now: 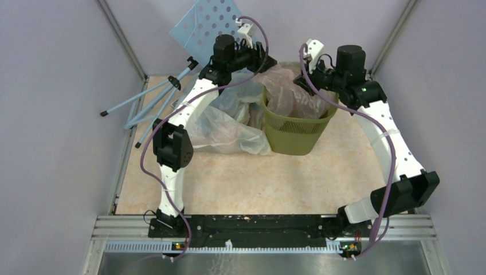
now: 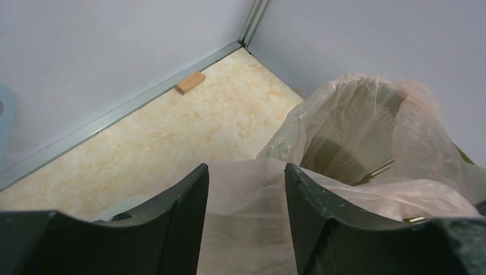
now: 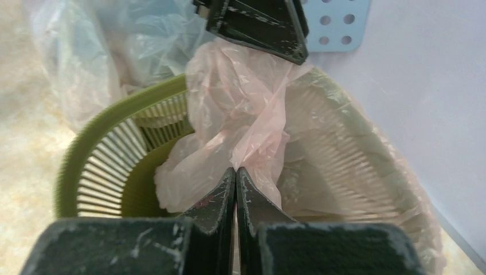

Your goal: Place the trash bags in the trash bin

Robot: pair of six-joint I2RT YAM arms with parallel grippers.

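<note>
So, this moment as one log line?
left gripper: open, over pink bag | right gripper: shut, tips at bag | bin: bag partly in | other bags: outside

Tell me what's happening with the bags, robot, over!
Left gripper open, film between its jaws. Right gripper shut on pink bag, hanging into trash bin. Clear bags outside, beside it.

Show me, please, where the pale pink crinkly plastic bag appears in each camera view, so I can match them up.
Top external: the pale pink crinkly plastic bag is upper centre, stuffed into the olive-green mesh bin.
Left wrist: the bag is right of centre, billowing up from the bottom edge.
Right wrist: the bag is central, hanging into the bin.
Shared landmark: the beige marbled tabletop, in all three.
</note>
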